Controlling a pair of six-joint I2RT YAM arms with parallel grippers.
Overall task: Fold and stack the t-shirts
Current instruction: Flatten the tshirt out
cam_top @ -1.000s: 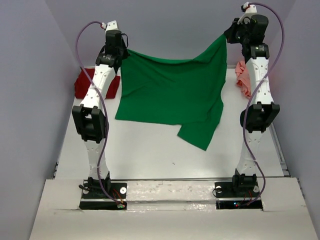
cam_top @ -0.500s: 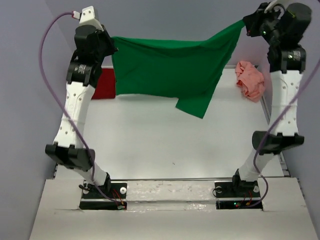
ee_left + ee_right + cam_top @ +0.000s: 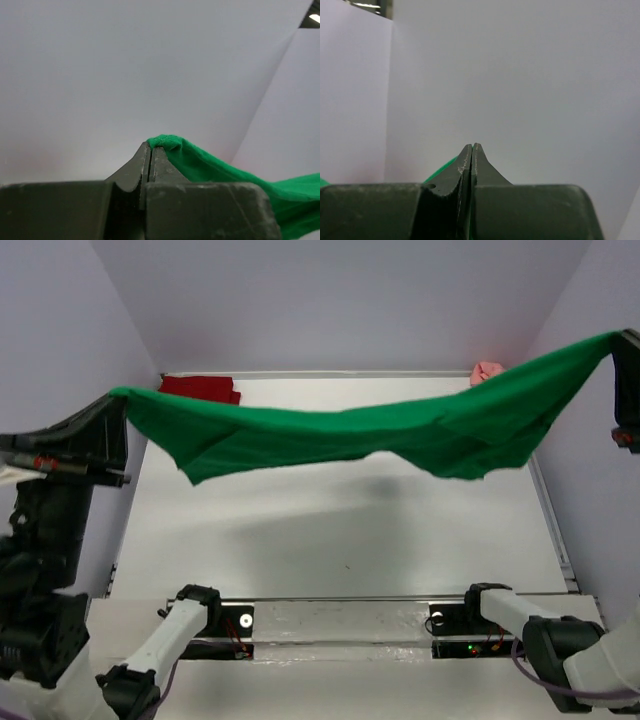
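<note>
The bright green cloth t-shirt [image 3: 340, 435] hangs in the air above the white table [image 3: 340, 540], stretched into a long sagging band from 9 o'clock to 2 o'clock in the top view; its middle dips, a loose lobe of fabric droops at about 4 o'clock from its centre, and none of it touches the tabletop — a soft grey shadow [image 3: 395, 490] lies on the surface beneath it. The left gripper [image 3: 119, 402] pinches the shirt's left end at 9 o'clock; in the left wrist view its two black fingers [image 3: 134, 169] are pressed together with a small fold of green cloth caught at their tips, the rest trailing away toward 4 o'clock. The right gripper [image 3: 620, 338] holds the opposite end at the right edge of the top view, higher in the picture than the left; in the right wrist view its jaws are closed tip to tip, with a sliver of green showing behind the left finger at 8 o'clock. The dark red cloth t-shirt [image 3: 200, 388] lies at the table's far corner at 11 o'clock, partly hidden behind the green one; the salmon pink cloth t-shirt [image 3: 487, 371] sits bunched at the far corner at 1 o'clock — only its top shows. Pale lilac walls [image 3: 340, 300] close in the table on three sides.
</note>
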